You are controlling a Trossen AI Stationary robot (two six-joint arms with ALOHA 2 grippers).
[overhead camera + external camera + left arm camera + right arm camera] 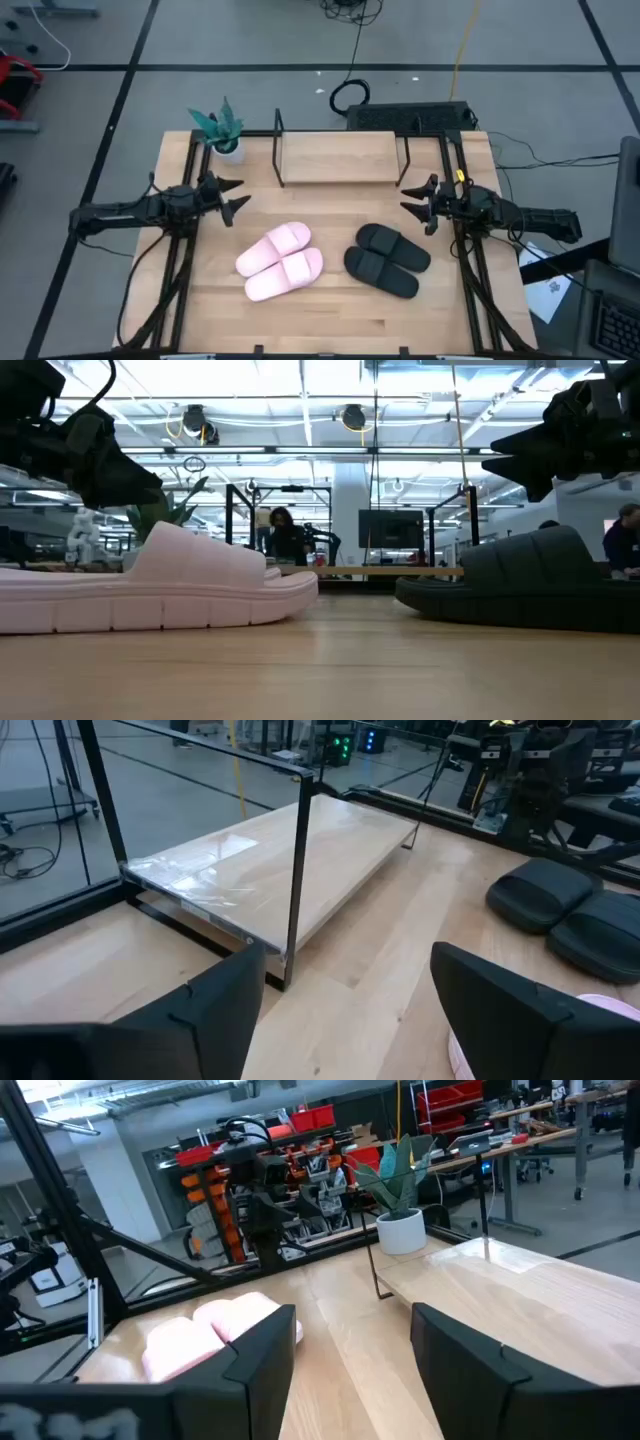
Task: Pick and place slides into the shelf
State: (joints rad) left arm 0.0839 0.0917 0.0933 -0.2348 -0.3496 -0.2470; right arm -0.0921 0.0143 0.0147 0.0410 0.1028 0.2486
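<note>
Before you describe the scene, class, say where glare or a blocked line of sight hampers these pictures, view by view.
Left wrist view: ceiling light glares off the near end of the shelf. Low view: the pink slide and black slide loom large and hide only the ends of the shelf behind them. High view: even light, soft shadows beside the slides. Right wrist view: the right gripper fills the foreground.

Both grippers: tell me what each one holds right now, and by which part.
Nothing is held. The left gripper and right gripper are both open and empty above the table; the pink slides and black slides lie untouched.
</note>
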